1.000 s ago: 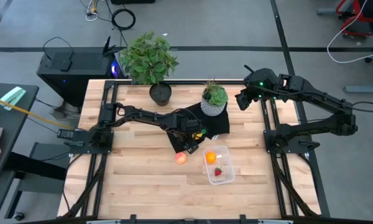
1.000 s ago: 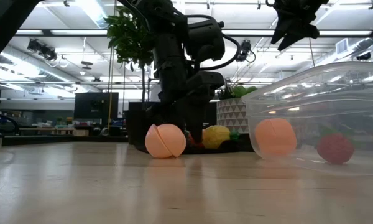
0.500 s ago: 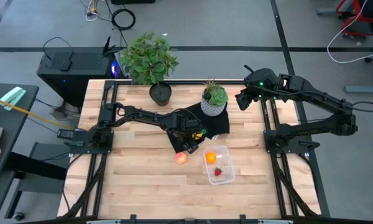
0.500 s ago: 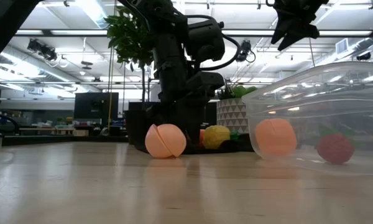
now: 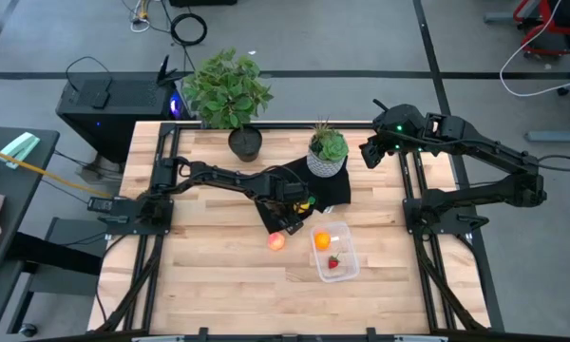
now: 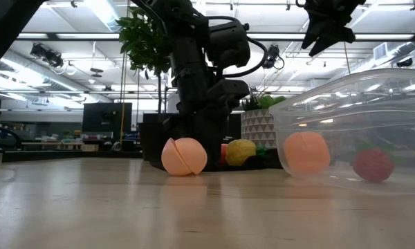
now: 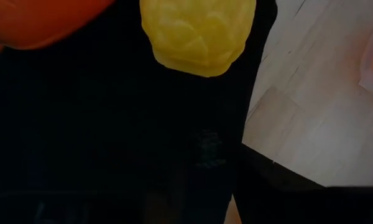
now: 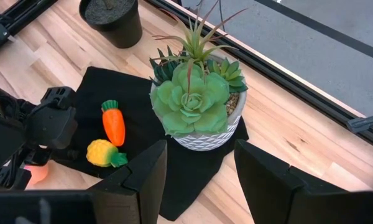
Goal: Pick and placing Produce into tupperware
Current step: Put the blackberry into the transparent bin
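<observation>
The clear tupperware (image 5: 347, 256) stands on the table right of centre, with the orange ball (image 5: 321, 240) and the red strawberry (image 5: 333, 262) inside. The pinkish-red ball (image 5: 276, 241) rests on the wood to its left. The orange carrot (image 8: 114, 124) and the yellow piece (image 8: 101, 152) lie on the black mat (image 8: 137, 99). My left gripper (image 5: 287, 211) is low over the mat's near left part, close to both; its wrist view shows the yellow piece (image 7: 196, 31) and the carrot (image 7: 43, 18) just ahead. My right gripper (image 8: 199, 168) is open and empty, raised at the far right (image 5: 370, 152).
A grey pot with a succulent (image 5: 327, 152) stands on the mat's far side. A bigger leafy plant in a dark pot (image 5: 245, 142) stands at the far edge. Bare wood lies in front of and to the left of the tupperware.
In the low view a dark part of my left gripper between the pinkish-red ball and the yellow piece has shifted a little. The carrot's orange now shows beside the yellow piece.
</observation>
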Controlling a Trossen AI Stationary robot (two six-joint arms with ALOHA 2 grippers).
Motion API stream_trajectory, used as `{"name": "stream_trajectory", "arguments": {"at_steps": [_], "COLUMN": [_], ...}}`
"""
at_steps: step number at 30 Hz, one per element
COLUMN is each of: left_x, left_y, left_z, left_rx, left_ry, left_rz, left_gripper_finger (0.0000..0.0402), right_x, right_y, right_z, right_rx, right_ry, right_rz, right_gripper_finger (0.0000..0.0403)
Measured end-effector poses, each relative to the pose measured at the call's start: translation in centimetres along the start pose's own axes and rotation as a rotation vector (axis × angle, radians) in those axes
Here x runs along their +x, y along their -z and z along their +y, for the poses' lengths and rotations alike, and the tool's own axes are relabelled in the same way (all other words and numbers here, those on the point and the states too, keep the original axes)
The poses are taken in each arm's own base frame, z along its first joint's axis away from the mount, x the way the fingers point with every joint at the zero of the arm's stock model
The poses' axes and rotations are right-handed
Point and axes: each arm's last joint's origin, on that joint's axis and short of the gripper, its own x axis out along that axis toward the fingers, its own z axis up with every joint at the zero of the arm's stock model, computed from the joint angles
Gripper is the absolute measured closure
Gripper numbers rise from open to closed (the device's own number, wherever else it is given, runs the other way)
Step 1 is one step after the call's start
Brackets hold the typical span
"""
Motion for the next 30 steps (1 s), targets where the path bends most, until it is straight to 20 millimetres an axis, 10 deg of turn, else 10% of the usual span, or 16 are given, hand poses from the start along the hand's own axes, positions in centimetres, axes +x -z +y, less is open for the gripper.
{"name": "stream_trajectory", "arguments": {"at_steps": [20,30], "left_x": [-0.3,-3.8], "left_y": [0.0,-2.7], "left_z": [-0.2,-2.3], "left_rx": [0.004,0.070], "left_ry": [0.032,0.102], "left_rz": [0.020,-0.078], "left_gripper_finger": [0.0296,0.0319], "right_x": [0.0,0.0], "right_y": [0.0,0.0], "right_z": [0.0,0.0], "right_rx": [-0.001,-0.002], "right_ry": [0.000,0.001], "right_rz": [0.000,0.000], "right_gripper_finger": [0.0208,0.0208]}}
